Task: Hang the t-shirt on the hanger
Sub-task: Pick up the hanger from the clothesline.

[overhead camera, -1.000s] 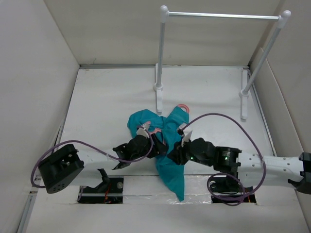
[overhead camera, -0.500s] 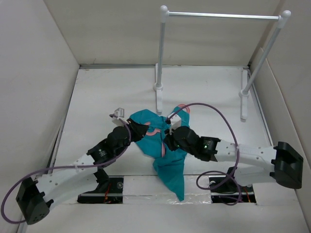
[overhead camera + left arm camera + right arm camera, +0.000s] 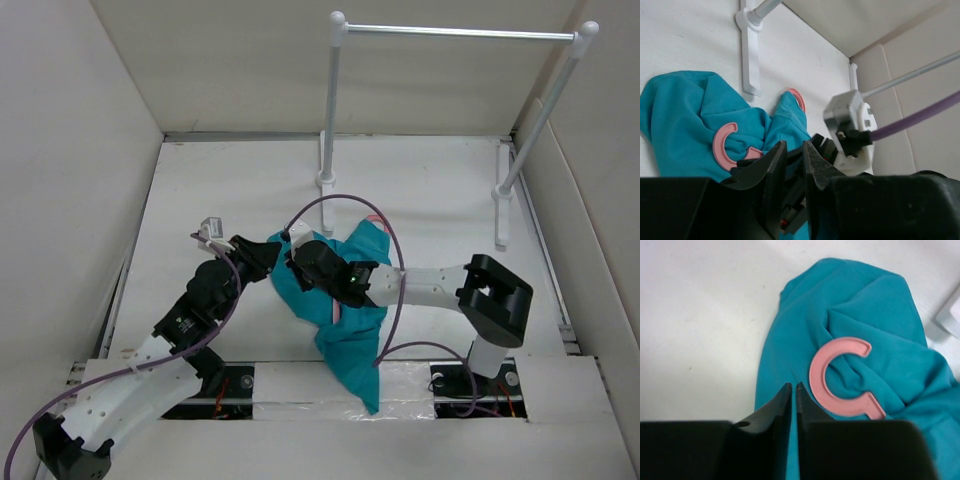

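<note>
T-shirt [image 3: 350, 320] lies bunched over the hanger [image 3: 815, 377] on the bench [image 3: 220, 190], hook poking through. Right gripper [image 3: 791, 386], jaws nearly together, sits just beside that hook. Left gripper [image 3: 794, 145] is close by, barely parted, grip unclear. Probably gathering the neckline.

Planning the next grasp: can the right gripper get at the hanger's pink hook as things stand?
Probably yes: the hanger's hook lies bare atop the t-shirt, just beyond the closed right gripper.

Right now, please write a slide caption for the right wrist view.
Closed right gripper at the teal t-shirt, pink hanger hook lying on it.
</note>
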### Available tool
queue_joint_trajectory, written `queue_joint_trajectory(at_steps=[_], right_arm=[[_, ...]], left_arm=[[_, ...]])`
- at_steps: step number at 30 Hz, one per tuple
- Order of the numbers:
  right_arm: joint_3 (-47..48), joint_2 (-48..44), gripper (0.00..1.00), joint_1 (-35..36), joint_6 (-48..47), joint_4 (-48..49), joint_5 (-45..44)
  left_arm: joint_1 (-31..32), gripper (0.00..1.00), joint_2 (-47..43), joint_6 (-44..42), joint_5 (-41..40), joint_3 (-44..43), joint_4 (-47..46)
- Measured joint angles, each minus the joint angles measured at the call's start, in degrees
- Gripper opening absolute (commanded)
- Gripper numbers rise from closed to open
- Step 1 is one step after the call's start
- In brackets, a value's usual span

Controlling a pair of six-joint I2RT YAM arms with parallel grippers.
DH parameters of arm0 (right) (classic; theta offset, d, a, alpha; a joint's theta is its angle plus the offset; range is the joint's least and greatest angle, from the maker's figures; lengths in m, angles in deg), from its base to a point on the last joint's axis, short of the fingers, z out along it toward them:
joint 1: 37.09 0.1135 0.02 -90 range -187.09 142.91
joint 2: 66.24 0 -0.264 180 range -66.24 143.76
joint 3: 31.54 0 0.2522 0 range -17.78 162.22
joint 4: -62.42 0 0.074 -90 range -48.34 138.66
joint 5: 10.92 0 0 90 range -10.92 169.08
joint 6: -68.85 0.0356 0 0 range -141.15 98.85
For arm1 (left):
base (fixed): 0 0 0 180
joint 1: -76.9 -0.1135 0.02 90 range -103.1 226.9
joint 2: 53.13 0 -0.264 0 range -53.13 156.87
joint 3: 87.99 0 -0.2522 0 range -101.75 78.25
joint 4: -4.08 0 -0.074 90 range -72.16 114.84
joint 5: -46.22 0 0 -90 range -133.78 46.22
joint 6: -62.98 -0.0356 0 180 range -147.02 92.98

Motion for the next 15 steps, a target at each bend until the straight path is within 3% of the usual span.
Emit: queue_joint_trajectory(at_steps=[7, 15], right_arm=[[4.6, 6.5, 0.35, 0.0, 0.4, -1.6, -2.2], [7.5, 10.6, 0.37, -0.1, 2.6, -5.2, -6.3]], left_arm=[[-0.2, 0.18, -2.0, -2.0, 0.9, 0.0, 1.7], [-0.2, 0.18, -4.7, -2.0, 2.3, 0.0, 1.6]])
